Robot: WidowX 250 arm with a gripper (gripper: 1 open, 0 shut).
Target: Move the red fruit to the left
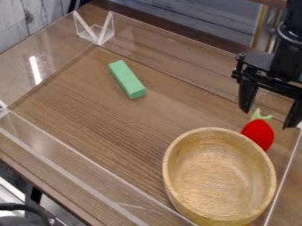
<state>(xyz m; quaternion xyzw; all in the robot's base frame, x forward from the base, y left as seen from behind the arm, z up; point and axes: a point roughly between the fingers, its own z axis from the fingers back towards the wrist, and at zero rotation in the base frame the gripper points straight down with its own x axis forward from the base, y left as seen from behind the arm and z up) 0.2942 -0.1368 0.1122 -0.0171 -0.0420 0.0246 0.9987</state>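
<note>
Wooden tabletop, red fruit at right edge, fingers spread above

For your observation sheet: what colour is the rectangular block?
Green, clearest in the camera view.

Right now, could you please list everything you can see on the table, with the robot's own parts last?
red fruit: one, glossy red with a green top, at the right edge, just beyond the bowl's far rim.
wooden bowl: one, light wood, front right, nothing visible inside.
green block: one, green, rectangular, lying flat left of centre towards the back.
clear plastic stand: one, transparent, back left corner.
clear walls: transparent, around the wooden table.
gripper: one, black, open, pointing down above the red fruit, holding nothing.
</note>
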